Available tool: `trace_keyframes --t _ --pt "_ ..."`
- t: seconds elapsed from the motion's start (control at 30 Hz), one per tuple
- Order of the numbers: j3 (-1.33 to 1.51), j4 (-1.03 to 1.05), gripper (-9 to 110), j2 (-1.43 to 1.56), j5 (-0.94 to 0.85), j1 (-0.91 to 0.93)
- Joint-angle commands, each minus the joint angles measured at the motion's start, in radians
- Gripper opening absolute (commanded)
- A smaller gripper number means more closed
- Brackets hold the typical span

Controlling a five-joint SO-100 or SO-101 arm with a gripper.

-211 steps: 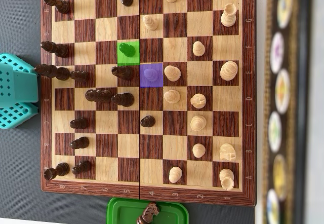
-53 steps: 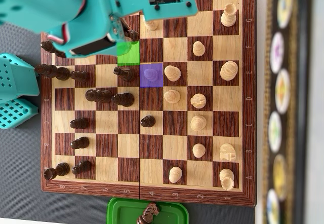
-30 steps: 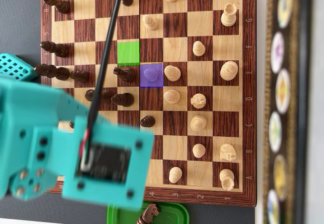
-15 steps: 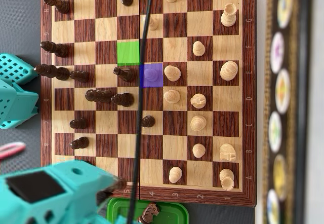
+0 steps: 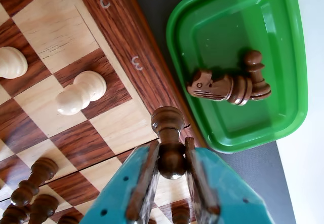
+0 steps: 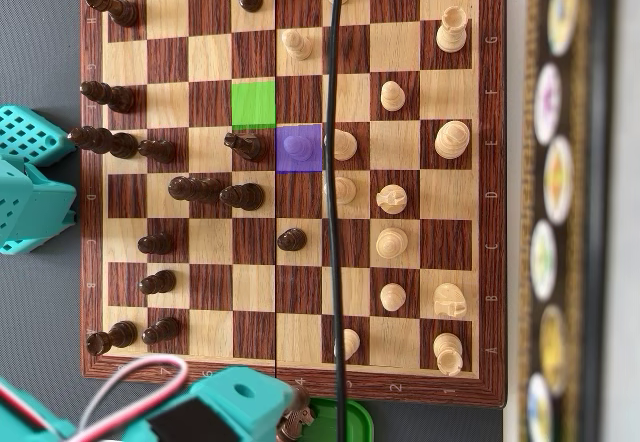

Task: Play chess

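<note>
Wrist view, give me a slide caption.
Gripper carries a dark pawn toward the green tray holding a captured knight.

A dark pawn [image 5: 169,143] sat upright between the fingers of the teal claw [image 5: 171,183], held over the numbered edge of the wooden chessboard [image 5: 126,41]. Beside that edge lay a green tray [image 5: 283,57] holding a dark knight [image 5: 228,86] on its side. Light and dark pieces stood across the board.

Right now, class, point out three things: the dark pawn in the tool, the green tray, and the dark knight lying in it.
dark pawn [image 5: 170,148], wrist view, its body between the fingers
green tray [image 5: 288,89], wrist view, right rim
dark knight [image 5: 205,84], wrist view, its head
</note>
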Motion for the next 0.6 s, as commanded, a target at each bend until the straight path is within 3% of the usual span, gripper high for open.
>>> trace_keyframes --t 0.0,0.57 --pt "-0.094 -0.011 4 -0.015 -0.017 0.04" --pt "-0.138 -0.034 5 -0.071 -0.037 0.06"
